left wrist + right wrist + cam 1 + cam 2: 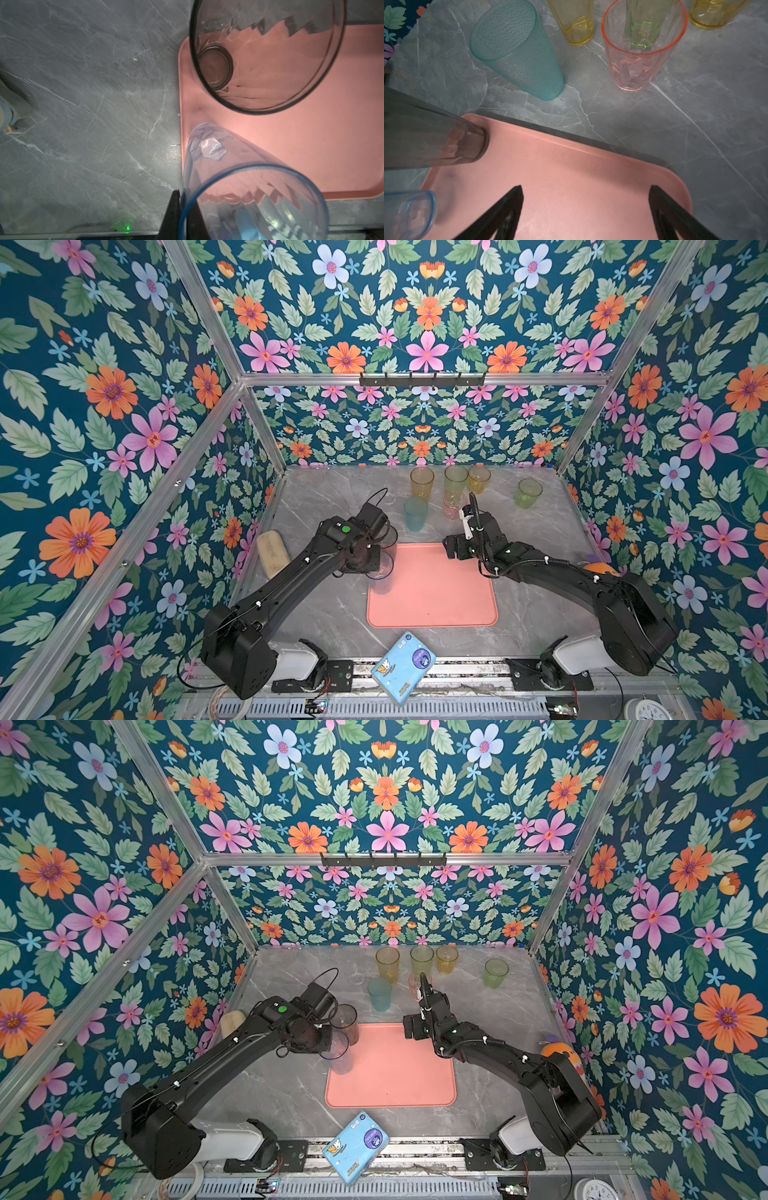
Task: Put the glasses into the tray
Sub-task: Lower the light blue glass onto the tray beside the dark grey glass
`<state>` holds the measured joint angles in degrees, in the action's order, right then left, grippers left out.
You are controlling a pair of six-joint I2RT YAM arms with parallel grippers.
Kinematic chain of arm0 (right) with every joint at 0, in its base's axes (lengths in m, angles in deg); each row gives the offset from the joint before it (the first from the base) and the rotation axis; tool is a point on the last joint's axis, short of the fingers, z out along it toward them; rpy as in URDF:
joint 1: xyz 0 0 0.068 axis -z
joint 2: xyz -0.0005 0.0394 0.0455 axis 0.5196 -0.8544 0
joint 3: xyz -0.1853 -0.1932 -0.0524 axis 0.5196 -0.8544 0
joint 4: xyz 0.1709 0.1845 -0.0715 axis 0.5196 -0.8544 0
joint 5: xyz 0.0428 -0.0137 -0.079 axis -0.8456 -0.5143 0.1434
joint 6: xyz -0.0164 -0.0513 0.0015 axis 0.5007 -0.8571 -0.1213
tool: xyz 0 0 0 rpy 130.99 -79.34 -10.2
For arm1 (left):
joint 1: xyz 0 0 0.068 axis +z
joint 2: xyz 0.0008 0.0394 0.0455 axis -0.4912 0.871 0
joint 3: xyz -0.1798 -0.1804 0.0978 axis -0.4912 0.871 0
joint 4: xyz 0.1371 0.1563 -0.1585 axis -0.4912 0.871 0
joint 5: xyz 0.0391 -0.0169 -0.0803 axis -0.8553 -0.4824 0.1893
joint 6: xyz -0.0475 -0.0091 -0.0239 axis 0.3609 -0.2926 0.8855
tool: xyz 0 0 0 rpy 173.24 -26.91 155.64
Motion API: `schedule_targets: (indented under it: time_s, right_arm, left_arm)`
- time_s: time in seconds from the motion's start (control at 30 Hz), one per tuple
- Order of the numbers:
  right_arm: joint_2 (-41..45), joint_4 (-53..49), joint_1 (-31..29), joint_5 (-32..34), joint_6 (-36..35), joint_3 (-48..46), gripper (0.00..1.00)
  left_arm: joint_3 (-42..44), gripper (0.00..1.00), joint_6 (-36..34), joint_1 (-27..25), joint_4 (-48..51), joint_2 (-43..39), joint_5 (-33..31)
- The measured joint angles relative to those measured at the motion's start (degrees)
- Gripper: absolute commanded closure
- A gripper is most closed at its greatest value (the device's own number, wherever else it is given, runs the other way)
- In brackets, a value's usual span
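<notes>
Right at the near edge of the grey marble table [324,614] lies a small blue packet [403,668] with a cartoon print. Just beyond it, in the middle of the table, lies the flat salmon-pink tray [432,605], mostly bare.

At the tray's left edge, the left gripper [184,197] reaches in from the left and is clenched on the rim of the pale blue glass [380,576], one finger outside the wall and one inside. This glass is upright, with its base at the tray's left edge. I cannot tell whether the base rests on the tray or hangs just above it.

Just beyond it, the smoky grey glass [388,537] stands upright on the tray's far left corner, apart from both grippers. A beige sponge-like block [272,553] lies by the left wall.

Coming in from the right, the right gripper [585,187] hovers over the far part of the tray. Its jaws are spread wide and hold nothing.

Past the tray's far edge, two glasses stand on the bare table: the teal glass [415,514] and, to its right, the pink glass [454,506].

Farthest away, near the flowered back wall, stands a row of three: an orange-yellow glass [422,483], a yellow-green glass [456,480] and an amber glass [478,479]. A green glass [529,492] stands alone to their right. A clear glass [357,974], very hard to make out, is left of the row.
</notes>
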<state>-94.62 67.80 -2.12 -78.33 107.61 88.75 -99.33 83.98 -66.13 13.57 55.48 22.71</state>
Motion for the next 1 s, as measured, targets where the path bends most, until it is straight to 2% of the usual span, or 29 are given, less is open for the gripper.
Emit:
schedule_targets:
  time_s: [1.0]
  right_arm:
    - [-0.28, -0.22, 0.00, 0.02, -0.02, 0.00, 0.05]
  left_arm:
    - [2.49, 1.00, 1.53, -1.03, -5.09, 2.45, -0.13]
